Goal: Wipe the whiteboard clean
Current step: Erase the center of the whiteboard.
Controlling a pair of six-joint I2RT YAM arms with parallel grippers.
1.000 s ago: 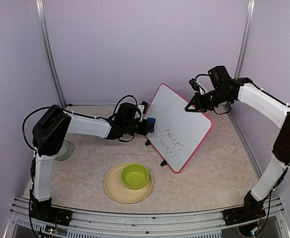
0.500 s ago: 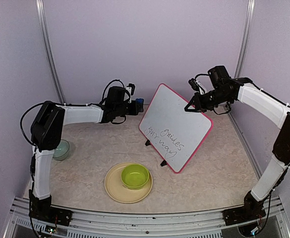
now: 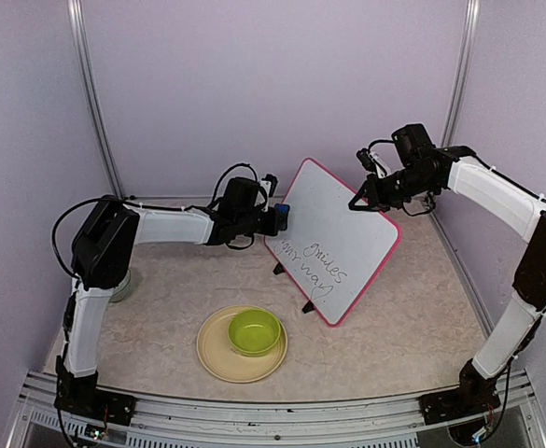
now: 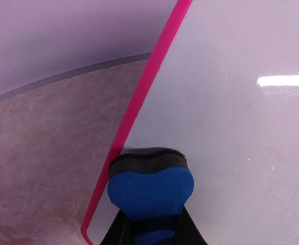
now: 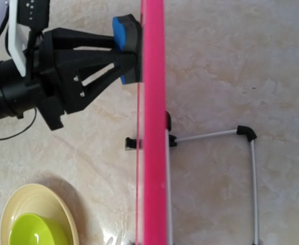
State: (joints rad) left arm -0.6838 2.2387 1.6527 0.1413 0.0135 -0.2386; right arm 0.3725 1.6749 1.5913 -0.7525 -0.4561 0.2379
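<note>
Pressing the eraser (image 4: 150,189) onto the whiteboard (image 3: 343,233) by its left frame.
Left fingers (image 5: 88,37) are clamped on the eraser. The whiteboard stands tilted on the worktop (image 3: 394,327), its handwriting (image 3: 317,261) lower down and unwiped. Right fingers (image 3: 358,198) sit at the top frame; whether they are closed I cannot tell. If they aren't holding, a firm stroke could tip or skid the board.

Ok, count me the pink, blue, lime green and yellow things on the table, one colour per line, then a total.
Pink: 1, the frame of the whiteboard
Blue: 1, the eraser
Lime green: 1, the bowl
Yellow: 1, the plate
Total: 4
</note>
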